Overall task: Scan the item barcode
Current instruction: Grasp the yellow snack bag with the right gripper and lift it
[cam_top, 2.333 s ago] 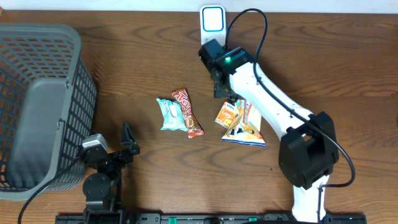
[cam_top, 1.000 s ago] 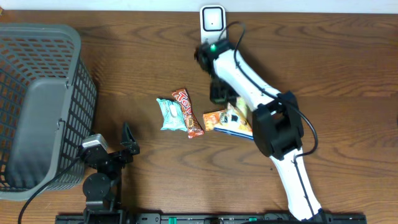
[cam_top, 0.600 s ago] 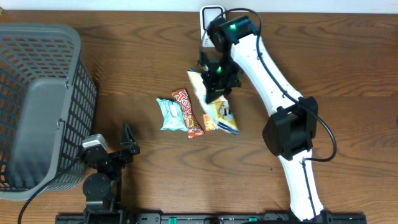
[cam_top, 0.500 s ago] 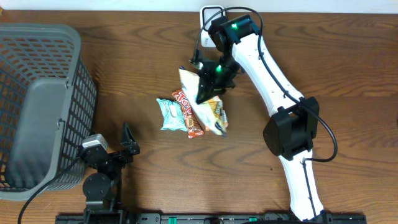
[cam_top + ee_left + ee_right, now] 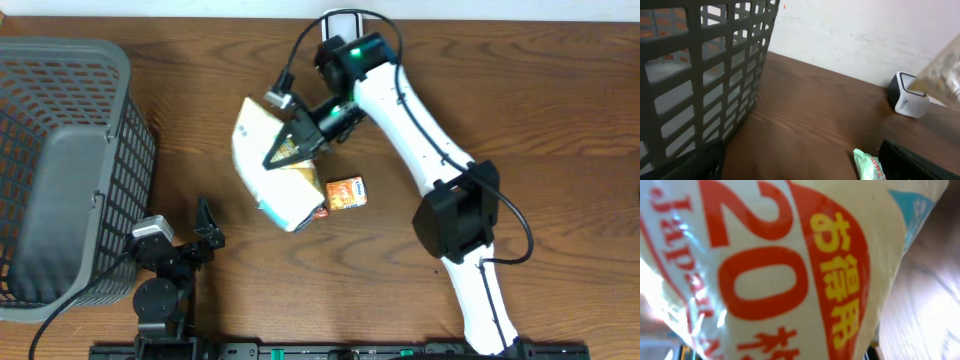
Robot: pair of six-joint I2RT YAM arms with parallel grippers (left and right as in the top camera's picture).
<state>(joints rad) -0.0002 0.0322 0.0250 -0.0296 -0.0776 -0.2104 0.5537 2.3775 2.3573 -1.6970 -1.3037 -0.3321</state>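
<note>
Overhead, left wrist and right wrist views of the table (image 5: 560, 120).

Right gripper (image 5: 287, 150): pressed together on the near edge of a large cream bag (image 5: 258, 140), which it holds up off the surface, tilted, over the middle of the table. The arm reaches in from the front right, rises toward the back edge and bends left to the bag. In the right wrist view the bag (image 5: 765, 270) fills almost the whole field; red print with a large "20" and yellow characters faces the lens, with a blue patch at one corner.

Scanner (image 5: 335, 18): a small white box standing at the middle of the back edge, partly covered by the right arm, just right of the bag and behind it. No barcode can be made out on the bag in any view.

Orange packet (image 5: 345, 192): flat on the surface, just right of the bag's lower end.

Green packet (image 5: 867, 165): flat on the surface, seen from the left wrist, its end only.

Left gripper (image 5: 207, 228): fingers spread, holding nothing, near the front edge, just right of the basket (image 5: 60, 110), a grey mesh one at the left edge.
</note>
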